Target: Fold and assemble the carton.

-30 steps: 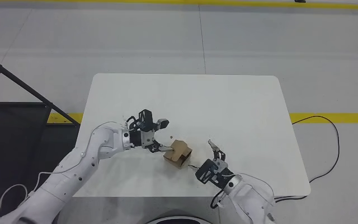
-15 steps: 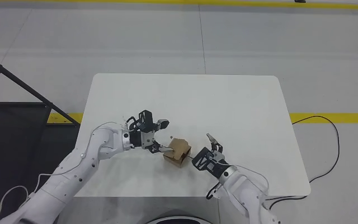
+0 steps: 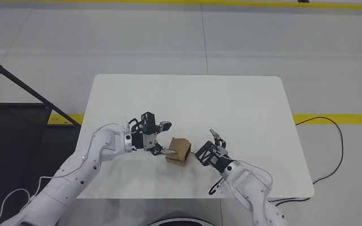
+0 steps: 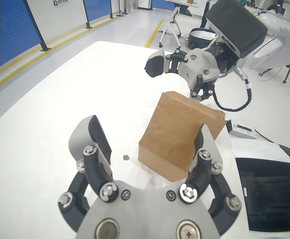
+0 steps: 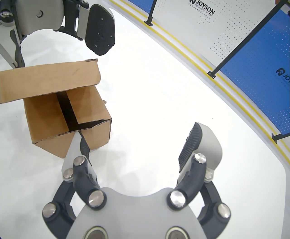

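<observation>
Gaping wide at the left gripper (image 4: 151, 137), one finger alongside the carton (image 3: 180, 150), at its closed end; gaping likewise at the right gripper (image 5: 138, 133), one fingertip at the open flapped end. Lying sideways between both on the white bench (image 3: 226, 101), near a cardboard crumb (image 4: 126, 157).

Dark lettering beside a small logo is printed at the top of a white partition panel (image 4: 63, 13) in the left wrist view; it is a brand mark and is left untranscribed. A mark of the same kind is carried by the white dotted panel (image 5: 204, 34) in the right wrist view, with a finer line beneath it that is too small to be made out. A dark logo with lettering is set on the neighbouring blue panel (image 5: 260, 56) and is cut off by the frame edge. A label is borne by a small grey box (image 4: 242, 131); its print cannot be made out.
</observation>
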{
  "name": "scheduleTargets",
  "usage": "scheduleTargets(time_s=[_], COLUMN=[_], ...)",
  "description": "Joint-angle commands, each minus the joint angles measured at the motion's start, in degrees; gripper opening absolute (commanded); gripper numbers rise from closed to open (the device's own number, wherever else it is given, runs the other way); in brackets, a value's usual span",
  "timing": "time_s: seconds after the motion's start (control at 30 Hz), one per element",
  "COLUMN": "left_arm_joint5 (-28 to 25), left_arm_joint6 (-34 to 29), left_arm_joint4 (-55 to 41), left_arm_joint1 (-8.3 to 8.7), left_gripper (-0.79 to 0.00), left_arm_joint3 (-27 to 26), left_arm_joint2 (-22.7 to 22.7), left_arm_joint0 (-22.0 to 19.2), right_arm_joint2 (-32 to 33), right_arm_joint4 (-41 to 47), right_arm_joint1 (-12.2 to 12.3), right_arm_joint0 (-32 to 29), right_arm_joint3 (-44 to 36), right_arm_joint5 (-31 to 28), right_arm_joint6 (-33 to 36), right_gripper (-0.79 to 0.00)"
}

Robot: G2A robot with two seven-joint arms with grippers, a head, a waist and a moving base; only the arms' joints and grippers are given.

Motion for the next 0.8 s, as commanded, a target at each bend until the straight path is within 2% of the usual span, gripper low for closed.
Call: scheduleTargets(time_s=[0.0, 0.17, 0.33, 0.77], left_arm_joint5=[0.09, 0.27, 0.79, 0.57], left_arm_joint6=[-0.23, -0.91, -1.82, -3.53], left_arm_joint4=[0.03, 0.0, -0.24, -0.58], left_arm_joint1=[-0.12, -0.44, -0.8, -1.71], left_gripper=[0.0, 0.0, 0.0, 0.0], left_arm_joint3=[-0.14, -0.25, 0.01, 0.66], left_arm_joint2=[-0.01, 0.04, 0.14, 0.62], left_arm_joint0=[0.05, -0.02, -0.2, -0.85], right_arm_joint2=[0.76, 3.5, 4.09, 1.06], right_arm_joint4=[0.7, 0.5, -1.13, 0.28], right_arm_joint1=[0.13, 0.75, 1.19, 0.95], right_arm_joint0=[-0.82, -4.98, -7.96, -3.84], right_arm_joint3=[-0.9, -6.24, -11.43, -10.13], right_arm_joint5=[0.46, 1.19, 0.63, -0.83], right_arm_joint6=[-1.24, -3.95, -3.81, 3.52], right_gripper=[0.0, 0.0, 0.0, 0.0])
